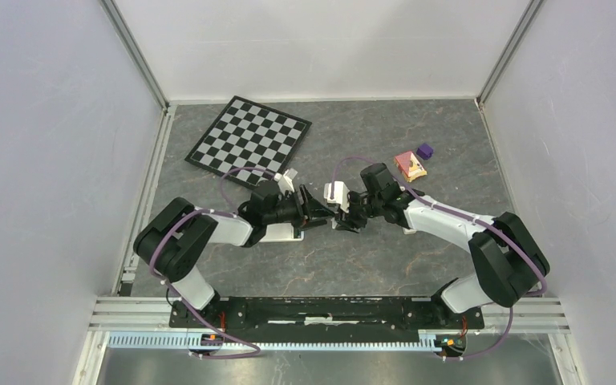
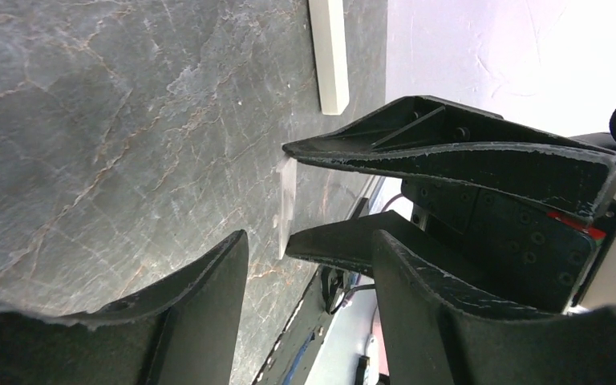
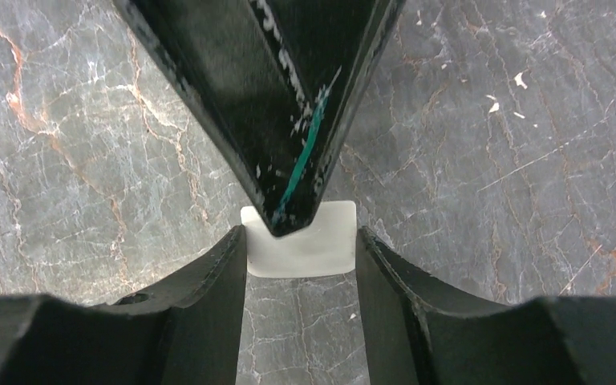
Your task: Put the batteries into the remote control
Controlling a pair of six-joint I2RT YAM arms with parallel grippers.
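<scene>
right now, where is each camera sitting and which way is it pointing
Top external: high behind the arm bases, looking down on the table; both arms show whole, left pincer and right pincer meeting mid-table.
Left wrist: on the left arm, looking sideways over the table past its own fingers at the right pincer.
Right wrist: on the right arm, looking down between its own fingers, which clamp a white piece; a left finger pokes in.
Shared: both wrist views show the white piece and the other arm's pincer.
</scene>
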